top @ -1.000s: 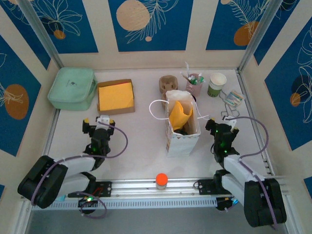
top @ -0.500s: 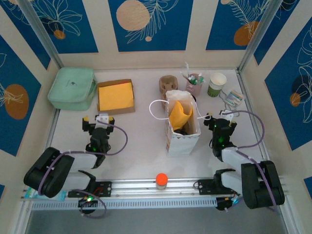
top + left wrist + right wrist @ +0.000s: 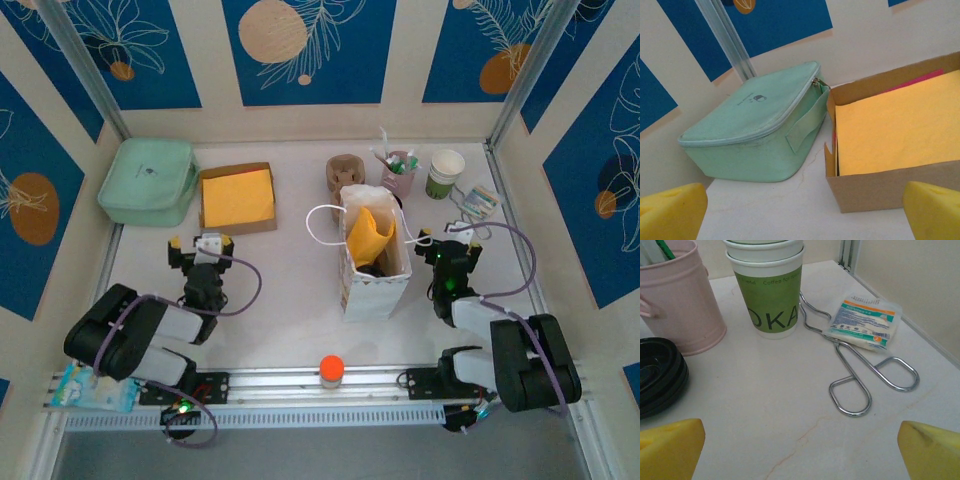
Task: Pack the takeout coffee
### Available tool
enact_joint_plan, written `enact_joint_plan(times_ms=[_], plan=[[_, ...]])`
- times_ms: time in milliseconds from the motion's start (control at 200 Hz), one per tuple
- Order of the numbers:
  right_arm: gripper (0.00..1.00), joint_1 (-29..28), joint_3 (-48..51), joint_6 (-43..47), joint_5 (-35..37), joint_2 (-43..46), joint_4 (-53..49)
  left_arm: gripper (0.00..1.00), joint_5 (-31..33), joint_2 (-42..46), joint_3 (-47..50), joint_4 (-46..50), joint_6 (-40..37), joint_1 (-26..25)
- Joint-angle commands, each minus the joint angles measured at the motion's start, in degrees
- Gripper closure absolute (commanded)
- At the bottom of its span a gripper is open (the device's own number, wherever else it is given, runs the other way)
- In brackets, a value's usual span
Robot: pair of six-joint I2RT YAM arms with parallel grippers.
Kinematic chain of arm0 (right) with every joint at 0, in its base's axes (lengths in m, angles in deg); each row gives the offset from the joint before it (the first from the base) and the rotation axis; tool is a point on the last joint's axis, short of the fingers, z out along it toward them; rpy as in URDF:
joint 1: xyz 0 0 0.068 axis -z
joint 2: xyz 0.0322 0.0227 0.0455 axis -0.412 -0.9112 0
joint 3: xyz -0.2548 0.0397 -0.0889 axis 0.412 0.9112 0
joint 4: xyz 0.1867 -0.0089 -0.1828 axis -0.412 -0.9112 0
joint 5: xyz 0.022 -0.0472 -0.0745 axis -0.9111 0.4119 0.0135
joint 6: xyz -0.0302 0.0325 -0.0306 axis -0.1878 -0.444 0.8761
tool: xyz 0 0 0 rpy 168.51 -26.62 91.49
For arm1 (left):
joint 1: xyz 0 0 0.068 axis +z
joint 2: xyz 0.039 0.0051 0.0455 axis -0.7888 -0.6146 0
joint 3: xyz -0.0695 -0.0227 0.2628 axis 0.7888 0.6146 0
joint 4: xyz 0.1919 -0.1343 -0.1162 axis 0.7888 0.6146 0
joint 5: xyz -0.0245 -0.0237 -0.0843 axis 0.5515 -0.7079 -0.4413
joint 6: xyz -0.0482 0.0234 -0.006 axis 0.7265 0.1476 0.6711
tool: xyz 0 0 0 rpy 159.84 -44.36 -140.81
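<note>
Black lids [image 3: 660,372], cut off at the frame edge, were seen beside a pink cup [image 3: 680,300]; the left gripper [image 3: 804,210] and right gripper [image 3: 800,447] were held open.

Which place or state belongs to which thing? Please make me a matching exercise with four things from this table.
Things:
1. mint case
2. cardboard box
3. paper bag
4. metal tongs

Places or states:
a. stands open in the middle
b. far left corner
c. partly under a small packet
d. holds yellow paper

Pairs: 1-b, 2-d, 3-a, 4-c
</note>
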Motion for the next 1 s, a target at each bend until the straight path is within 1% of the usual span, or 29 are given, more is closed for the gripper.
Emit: enact_joint_plan(times_ms=[0, 395, 695, 765, 805, 830, 881, 996], plan=[[0.00, -0.4, -1.9, 1.7, -0.2, -1.0, 4.6, 0.00, -0.4, -0.3, 0.6, -4.7, 0.3, 1.2], [0.00, -0.4, -2.4, 2.9, -0.6, -3.9, 8.5, 0.00, -2.0, -0.4, 0.7, -4.6, 2.8, 3.7], [0.00, -0.2, -2.6, 2.8, -1.2, -4.1, 8.3, 0.00, -2.9, -0.4, 0.8, -4.6, 3.9, 4.7], [0.00, -0.2, -2.7, 2.9, -1.3, -4.1, 8.1, 0.00, -3.6, -0.6, 1.0, -4.7, 5.5, 5.1], [0.00, -0.1, -2.9, 2.9, -1.4, -4.2, 7.9, 0.00, -5.5, -1.6, 1.4, -4.6, 9.1, 6.7], [0.00, -0.2, -2.9, 2.9, -1.4, -4.2, 7.8, 0.00, -6.5, -2.5, 1.0, -4.6, 10.0, 7.7], [0.00, -0.1, -3.0, 2.9, -1.6, -4.3, 7.7, 0.00, -5.7, -4.6, -0.2, -4.6, 11.3, 8.8], [0.00, 0.2, -3.1, 2.8, -2.0, -4.3, 7.4, 0.00, -6.5, -5.4, -0.8, -4.6, 10.8, 8.8]])
